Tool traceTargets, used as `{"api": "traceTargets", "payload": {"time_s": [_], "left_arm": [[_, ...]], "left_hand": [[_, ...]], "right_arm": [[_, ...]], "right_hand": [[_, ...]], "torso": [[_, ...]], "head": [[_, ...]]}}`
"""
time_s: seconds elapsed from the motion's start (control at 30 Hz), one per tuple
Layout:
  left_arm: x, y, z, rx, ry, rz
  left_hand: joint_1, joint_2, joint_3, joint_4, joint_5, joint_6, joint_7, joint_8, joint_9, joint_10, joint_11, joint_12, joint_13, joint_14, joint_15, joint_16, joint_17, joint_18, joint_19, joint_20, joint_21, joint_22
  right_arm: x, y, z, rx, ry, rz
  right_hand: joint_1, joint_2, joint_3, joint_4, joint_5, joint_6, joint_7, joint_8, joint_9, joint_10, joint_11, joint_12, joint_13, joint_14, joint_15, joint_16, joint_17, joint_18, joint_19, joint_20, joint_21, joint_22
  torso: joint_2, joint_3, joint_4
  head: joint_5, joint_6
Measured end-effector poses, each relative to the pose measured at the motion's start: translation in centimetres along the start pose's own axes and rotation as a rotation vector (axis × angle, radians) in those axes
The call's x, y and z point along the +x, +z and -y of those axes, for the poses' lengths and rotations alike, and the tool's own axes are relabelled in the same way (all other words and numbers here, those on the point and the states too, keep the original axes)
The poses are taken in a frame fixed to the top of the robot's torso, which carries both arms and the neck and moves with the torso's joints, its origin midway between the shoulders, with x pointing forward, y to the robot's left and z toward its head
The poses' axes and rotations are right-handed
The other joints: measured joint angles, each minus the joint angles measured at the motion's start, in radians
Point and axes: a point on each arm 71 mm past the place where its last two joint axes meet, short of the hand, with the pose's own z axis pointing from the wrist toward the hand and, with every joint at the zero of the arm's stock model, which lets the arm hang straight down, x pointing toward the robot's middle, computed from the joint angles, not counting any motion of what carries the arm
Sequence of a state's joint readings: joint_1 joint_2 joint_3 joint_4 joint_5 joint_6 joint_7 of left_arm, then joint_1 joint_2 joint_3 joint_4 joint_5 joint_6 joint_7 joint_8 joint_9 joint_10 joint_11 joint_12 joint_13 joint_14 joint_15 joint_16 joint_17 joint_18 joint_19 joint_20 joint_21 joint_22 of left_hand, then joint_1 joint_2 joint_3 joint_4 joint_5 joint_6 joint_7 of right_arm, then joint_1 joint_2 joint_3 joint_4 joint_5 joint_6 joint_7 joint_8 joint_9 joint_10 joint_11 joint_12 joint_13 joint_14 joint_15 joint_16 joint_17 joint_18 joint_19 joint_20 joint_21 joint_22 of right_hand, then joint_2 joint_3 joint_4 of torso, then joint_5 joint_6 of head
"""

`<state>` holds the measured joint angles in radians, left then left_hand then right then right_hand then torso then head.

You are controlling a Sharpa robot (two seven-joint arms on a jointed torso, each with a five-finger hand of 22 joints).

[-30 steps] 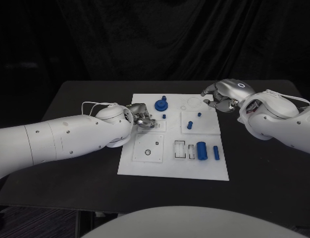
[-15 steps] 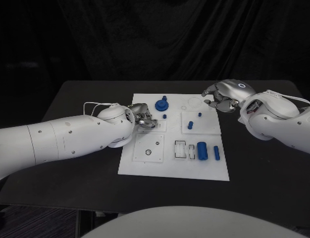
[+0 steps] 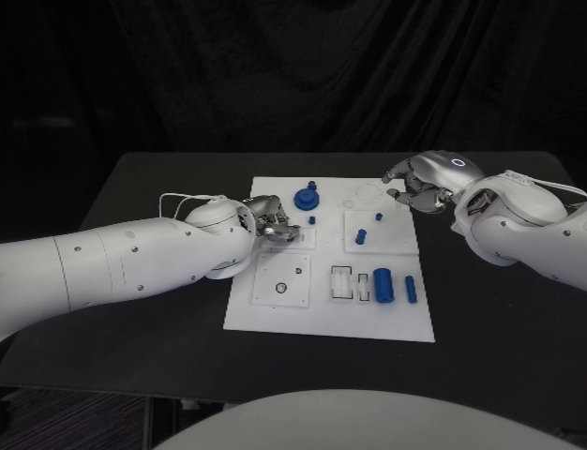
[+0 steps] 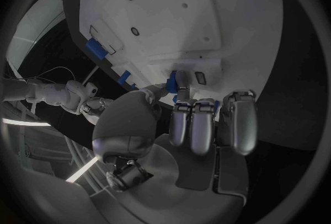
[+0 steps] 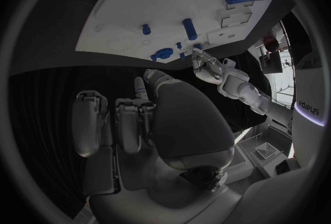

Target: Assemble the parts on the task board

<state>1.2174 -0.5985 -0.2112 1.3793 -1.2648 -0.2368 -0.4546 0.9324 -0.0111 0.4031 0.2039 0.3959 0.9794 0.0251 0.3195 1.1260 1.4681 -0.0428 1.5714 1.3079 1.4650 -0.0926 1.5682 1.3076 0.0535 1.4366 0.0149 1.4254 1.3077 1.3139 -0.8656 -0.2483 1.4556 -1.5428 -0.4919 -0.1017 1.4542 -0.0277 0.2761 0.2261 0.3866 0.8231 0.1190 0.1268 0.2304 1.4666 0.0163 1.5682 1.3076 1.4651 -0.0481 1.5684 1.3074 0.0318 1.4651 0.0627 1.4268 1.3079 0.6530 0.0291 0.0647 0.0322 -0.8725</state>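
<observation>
Left hand [image 3: 269,223] sits over the left edge of the task board [image 3: 323,317], fingers curled onto a small blue part [image 4: 173,79] at its fingertips. Right hand [image 3: 422,183] hovers off the board's far right corner, fingers curled in, nothing seen held. Blue cylinder [image 3: 383,284] lies nearer the robot than both hands.

Smooth white screw-dotted arms, silver left hand [image 3: 269,225] and right hand [image 3: 422,180].
</observation>
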Motion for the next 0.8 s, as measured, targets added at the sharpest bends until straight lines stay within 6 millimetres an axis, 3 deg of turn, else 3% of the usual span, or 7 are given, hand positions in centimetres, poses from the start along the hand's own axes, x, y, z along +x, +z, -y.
{"api": "traceTargets", "payload": {"time_s": [0.27, 0.4, 0.6, 0.8], "left_arm": [[-0.03, 0.01, -0.04, -0.001, 0.0, -0.001], [-0.04, 0.01, -0.07, -0.001, 0.001, -0.001], [-0.05, -0.01, -0.1, -0.001, 0.001, -0.002], [-0.04, -0.04, -0.18, -0.001, 0.0, -0.002]], "left_hand": [[-0.012, -0.001, -0.077, 0.036, -0.125, 0.007, 0.007, -0.02, 0.001, 0.0, 0.0, 0.0, 0.0, 0.0, 0.0, 0.0, 0.0, 0.0, 0.0, 0.0, -0.002, 0.0], [-0.012, -0.001, -0.113, 0.053, -0.164, 0.009, 0.005, -0.029, 0.001, 0.0, 0.0, 0.0, 0.0, 0.0, 0.0, 0.0, 0.0, 0.0, -0.003, 0.003, -0.006, 0.0], [-0.02, -0.001, -0.159, 0.078, -0.198, 0.013, 0.009, -0.037, 0.003, 0.0, 0.0, 0.0, 0.0, 0.0, 0.0, 0.0, 0.0, 0.0, -0.003, 0.003, -0.006, 0.0], [-0.042, 0.005, -0.202, 0.087, -0.203, 0.013, 0.009, -0.042, 0.006, 0.0, 0.0, 0.0, 0.0, 0.0, 0.0, 0.0, 0.0, 0.0, -0.003, 0.003, -0.01, 0.0]], "right_arm": [[0.05, -0.01, 0.02, 0.002, 0.0, -0.003], [0.07, -0.03, 0.05, 0.004, 0.0, -0.005], [0.09, -0.04, 0.08, 0.006, -0.001, -0.008], [0.14, -0.05, 0.09, 0.008, -0.001, -0.011]], "right_hand": [[0.0, 0.0, 0.0, 0.0, 0.0, 0.0, 0.0, 0.0, -0.001, 0.0, 0.0, 0.0, 0.0, 0.0, 0.0, 0.0, 0.0, 0.0, 0.0, 0.0, -0.005, 0.0], [0.0, 0.0, 0.0, 0.0, 0.0, 0.0, 0.0, 0.0, -0.001, 0.0, 0.0, 0.0, 0.0, 0.0, 0.0, 0.0, 0.0, 0.0, 0.0, 0.0, -0.005, 0.0], [0.0, 0.0, 0.0, 0.0, 0.0, 0.0, 0.0, 0.0, -0.001, 0.0, 0.0, 0.0, 0.0, 0.0, 0.0, 0.0, 0.0, 0.0, 0.0, 0.0, -0.005, 0.0], [0.0, 0.0, 0.0, 0.0, 0.0, 0.0, 0.0, 0.0, -0.002, 0.0, 0.0, 0.0, 0.0, 0.0, 0.0, 0.0, 0.0, 0.0, 0.0, 0.0, -0.005, 0.0]], "torso": [[0.0, 0.0, 0.0001], [0.0, -0.0001, 0.0002], [0.0, -0.0001, 0.0004], [0.0, -0.0001, 0.0004]], "head": [[0.002, 0.0], [0.002, 0.0], [0.001, 0.0], [0.0, 0.0]]}}
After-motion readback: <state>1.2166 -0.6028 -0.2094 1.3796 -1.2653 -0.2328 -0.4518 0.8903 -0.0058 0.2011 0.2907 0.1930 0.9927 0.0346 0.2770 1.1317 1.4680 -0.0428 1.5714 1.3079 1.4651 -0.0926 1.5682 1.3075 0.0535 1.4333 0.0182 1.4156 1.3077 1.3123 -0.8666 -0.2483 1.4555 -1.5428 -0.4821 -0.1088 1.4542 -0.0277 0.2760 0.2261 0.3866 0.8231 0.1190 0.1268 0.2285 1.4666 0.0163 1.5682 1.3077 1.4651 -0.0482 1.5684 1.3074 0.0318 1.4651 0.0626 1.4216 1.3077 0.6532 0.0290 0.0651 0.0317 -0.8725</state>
